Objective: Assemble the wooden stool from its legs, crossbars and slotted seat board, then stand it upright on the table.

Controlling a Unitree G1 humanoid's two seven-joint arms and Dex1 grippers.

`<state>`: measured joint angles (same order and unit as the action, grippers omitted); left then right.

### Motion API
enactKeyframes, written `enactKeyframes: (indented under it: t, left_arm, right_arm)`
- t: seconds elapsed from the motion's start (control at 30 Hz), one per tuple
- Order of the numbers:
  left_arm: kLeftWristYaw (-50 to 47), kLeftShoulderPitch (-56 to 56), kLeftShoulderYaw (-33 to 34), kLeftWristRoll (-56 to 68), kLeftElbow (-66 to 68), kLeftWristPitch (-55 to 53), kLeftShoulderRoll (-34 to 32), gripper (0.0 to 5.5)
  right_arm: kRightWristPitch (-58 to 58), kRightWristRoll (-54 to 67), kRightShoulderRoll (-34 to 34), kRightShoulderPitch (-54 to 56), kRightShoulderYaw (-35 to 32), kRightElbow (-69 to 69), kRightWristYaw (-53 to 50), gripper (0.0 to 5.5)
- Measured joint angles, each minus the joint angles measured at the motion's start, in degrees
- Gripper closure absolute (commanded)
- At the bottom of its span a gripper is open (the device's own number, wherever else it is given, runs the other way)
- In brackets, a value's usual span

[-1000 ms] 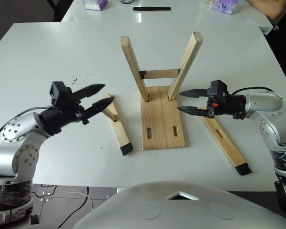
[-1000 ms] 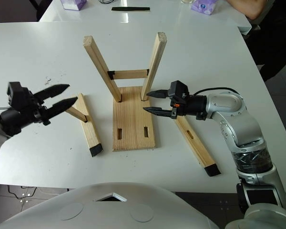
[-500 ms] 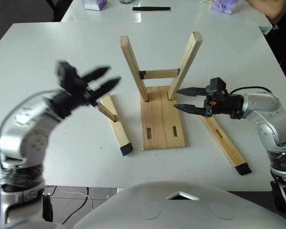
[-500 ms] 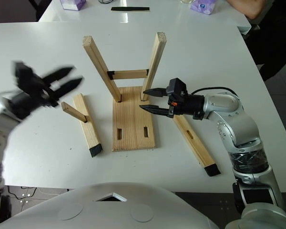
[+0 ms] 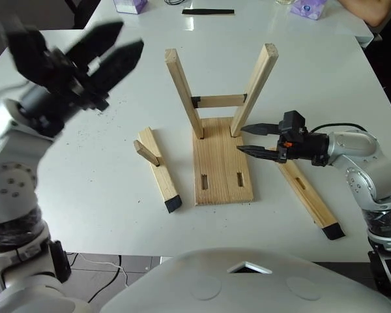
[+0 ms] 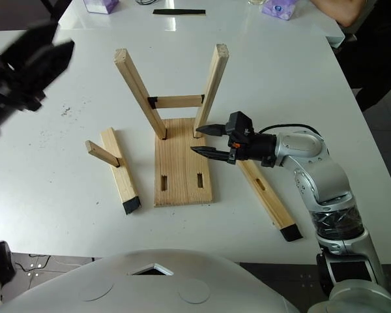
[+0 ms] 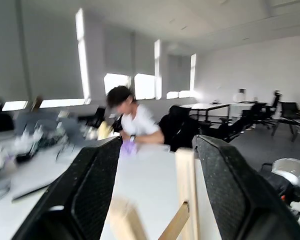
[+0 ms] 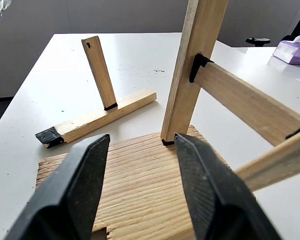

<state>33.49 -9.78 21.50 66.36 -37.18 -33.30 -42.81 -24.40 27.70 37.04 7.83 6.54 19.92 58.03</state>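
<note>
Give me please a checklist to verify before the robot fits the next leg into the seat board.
1. Standing legs in the far slots of the seat board, crossbar between them: ok.
2. Near slots free: ok.
3. Left loose leg and right loose leg lying flat beside the board: ok.
4. Right gripper open and empty, over the board's far right part: ok.
5. Left gripper open and empty, but high above the table, away from the left loose leg: not ok.
6. Standing legs seated fully in their slots: cannot tell.
</note>
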Motion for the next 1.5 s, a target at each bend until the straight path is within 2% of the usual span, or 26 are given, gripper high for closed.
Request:
enactKeyframes:
  t: [0.17,0.3,0.4,0.43,0.57,0.7,0.83,1.17,1.23,1.43,1.5]
  left_arm:
    - [3.3,16.3,-11.8,-5.1,-11.8,-2.8,-1.0,2.74]
    - [6.2,32.6,-18.8,-16.4,-8.0,-0.3,-0.1,2.74]
    - [6.9,36.9,-22.4,-25.0,-3.1,3.6,0.6,2.74]
    - [6.5,37.1,-25.1,-31.5,1.0,5.6,0.6,2.74]
    - [6.7,34.7,-29.2,-41.0,7.3,10.9,0.3,2.74]
    - [10.5,36.6,-26.2,-45.1,8.1,14.8,-5.5,2.74]
    - [15.8,41.5,-15.6,-45.4,9.8,14.5,-12.6,2.74]
    - [19.7,36.8,-2.4,-41.2,9.1,10.8,-14.6,2.74]
    - [19.6,35.6,-2.0,-41.5,10.1,10.6,-14.4,2.74]
    - [20.3,33.8,-4.6,-45.3,17.7,13.6,-12.6,1.86]
    - [19.8,31.3,-6.1,-47.0,21.0,15.8,-11.3,1.86]
  right_arm:
    - [-0.1,0.5,-0.5,-0.4,-0.1,0.3,-0.5,3.13]
    - [-0.1,0.4,-0.5,-1.1,-0.4,0.5,-1.2,3.13]
    - [0.0,0.3,-0.5,-3.0,-0.4,1.2,-2.2,3.13]
    - [0.0,0.3,-0.5,-3.5,-0.4,1.8,-2.5,3.13]
    - [0.0,0.5,-1.2,-3.6,-0.3,2.8,-3.3,3.13]
    - [-0.3,1.3,-1.3,-3.4,-0.4,4.1,-3.9,3.13]
    - [-0.4,1.5,-1.2,-3.9,-1.3,5.2,-4.8,3.13]
    - [-0.2,0.4,-1.0,-4.8,-1.2,4.8,-4.9,3.13]
    - [-0.2,0.3,-0.9,-4.8,-1.3,4.7,-4.9,3.13]
    - [0.3,-0.7,-0.9,-4.4,-1.1,3.5,-4.7,3.13]
    - [0.7,-1.0,-0.8,-4.0,-0.9,2.9,-4.3,3.13]
